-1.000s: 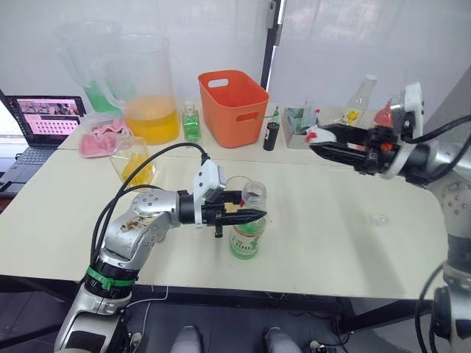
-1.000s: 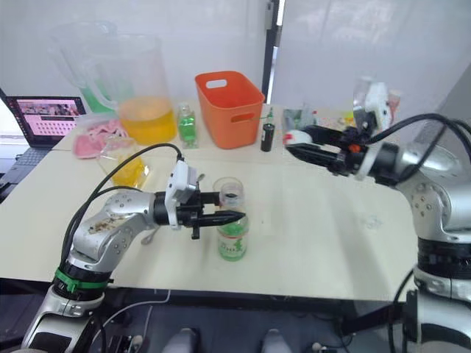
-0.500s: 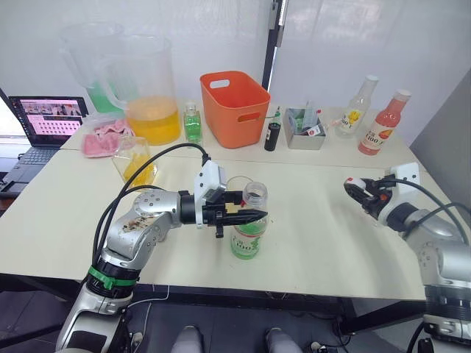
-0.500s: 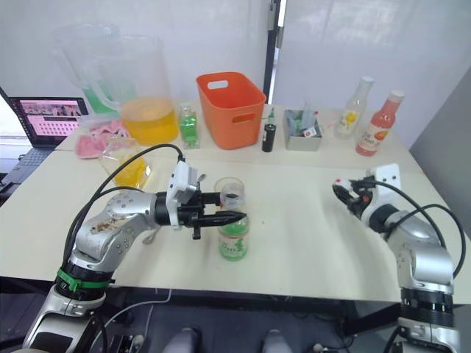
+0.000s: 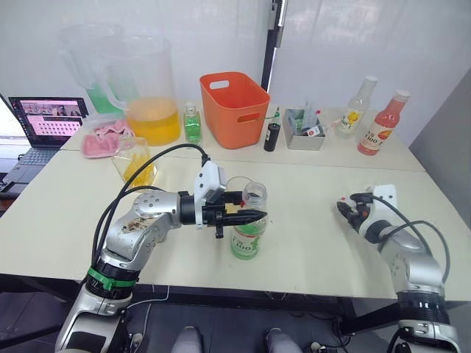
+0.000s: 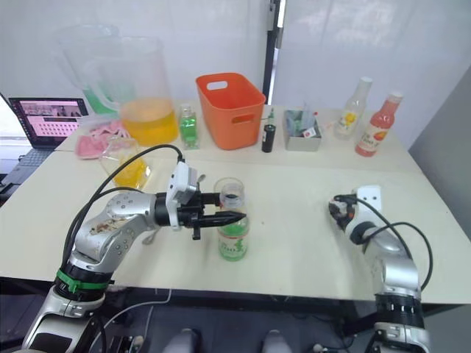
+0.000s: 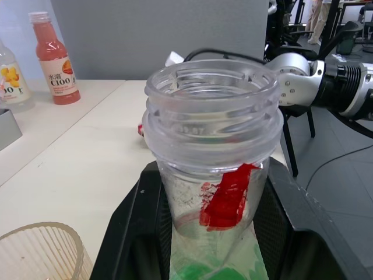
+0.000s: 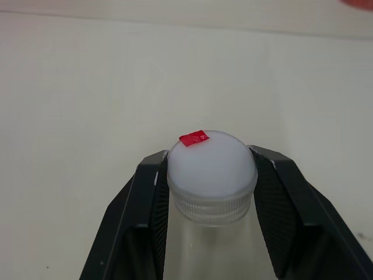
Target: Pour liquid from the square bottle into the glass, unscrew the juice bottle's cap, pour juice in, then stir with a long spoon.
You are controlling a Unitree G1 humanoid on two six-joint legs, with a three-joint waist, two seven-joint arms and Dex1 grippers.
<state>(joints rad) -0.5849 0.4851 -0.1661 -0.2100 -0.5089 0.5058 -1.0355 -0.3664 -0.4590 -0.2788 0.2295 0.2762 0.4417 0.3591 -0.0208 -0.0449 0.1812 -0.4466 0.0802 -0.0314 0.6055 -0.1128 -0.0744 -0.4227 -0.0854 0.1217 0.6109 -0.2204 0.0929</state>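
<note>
**Cap off, bottle steadied, pour not yet begun**

The left gripper (image 5: 246, 216) was clamped around the neck of the juice bottle (image 5: 248, 239), which stood upright near the front edge of the table (image 5: 309, 243), a little left of its middle. Its mouth was open, so the grip looked meant to keep the bottle from turning or tipping. The glass (image 5: 237, 187) stood just behind the bottle, close enough for a short tilt. Over by the table's right edge, the right gripper (image 5: 352, 213) pinched the white cap (image 8: 211, 166) between its two fingers, low over the surface, probably to set it down out of the way. I couldn't pick out the long spoon.
</note>
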